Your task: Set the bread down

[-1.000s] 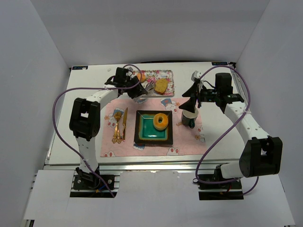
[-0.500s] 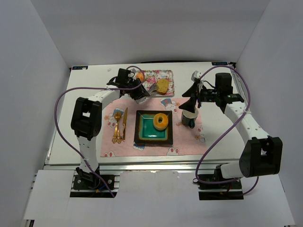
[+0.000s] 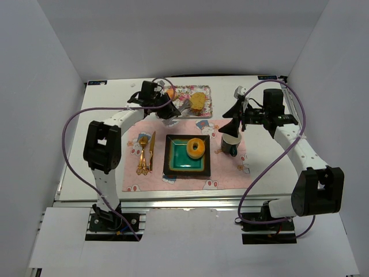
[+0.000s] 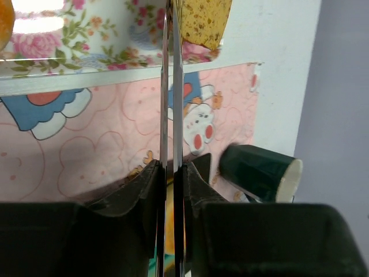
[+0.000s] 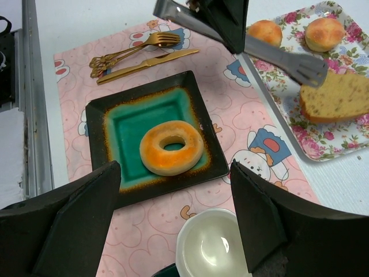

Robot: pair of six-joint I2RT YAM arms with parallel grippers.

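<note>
Left gripper [image 4: 169, 173] clamped on the tongs [image 5: 282, 55], blades pressed together at the edge of the slice [image 5: 337, 98]. It lay on the tray [image 5: 323, 147], twelve o'clock from the plate [image 5: 98, 115], long axis roughly seven-to-one from above. It looked soft, light and crumbly, best pinched across its middle. The ring [image 5: 171, 147] sat flat on the plate. The right gripper [image 5: 173, 167] hung spread and empty.

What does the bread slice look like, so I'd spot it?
Find the flowered tray at the far edge of the table. The bread slice lies at its right end: tan, speckled and flat-cut, unlike the two small round buns beside it.
</note>
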